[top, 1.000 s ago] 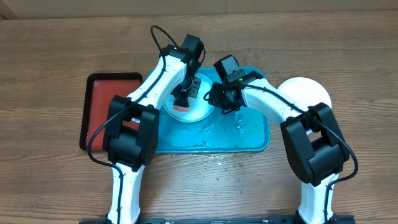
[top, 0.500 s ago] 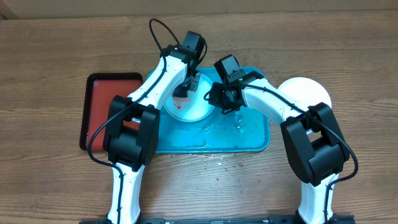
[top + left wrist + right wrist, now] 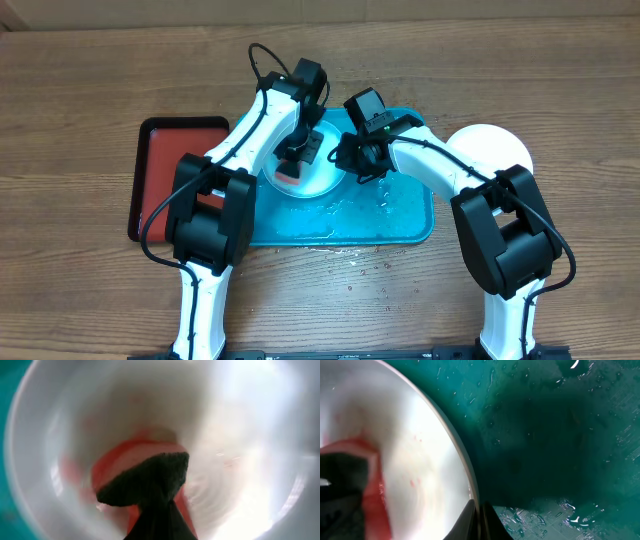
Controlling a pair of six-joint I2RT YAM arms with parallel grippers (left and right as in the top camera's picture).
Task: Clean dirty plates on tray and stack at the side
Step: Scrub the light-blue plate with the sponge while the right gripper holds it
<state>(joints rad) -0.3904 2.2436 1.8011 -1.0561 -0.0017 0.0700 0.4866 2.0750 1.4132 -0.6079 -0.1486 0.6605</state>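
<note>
A white plate (image 3: 322, 180) lies at the back left of the cyan tray (image 3: 400, 212). My left gripper (image 3: 298, 152) is shut on a red sponge with a dark scouring face (image 3: 290, 173) and presses it onto the plate's centre. The left wrist view shows the sponge (image 3: 147, 477) on the blurred plate (image 3: 240, 435), with a reddish smear around it. My right gripper (image 3: 356, 170) is shut on the plate's right rim. In the right wrist view its fingertips (image 3: 480, 521) pinch the rim of the plate (image 3: 420, 455) above the wet tray (image 3: 560, 435).
Another white plate (image 3: 490, 148) sits on the wooden table right of the tray, partly under my right arm. A red tray with a dark rim (image 3: 160, 165) lies left of the cyan one. Water pools on the cyan tray's floor, and drops lie on the table in front of it.
The left gripper slid the sponge toward the plate's far edge, then back to its near side. The right gripper has kept its hold on the rim without moving.
</note>
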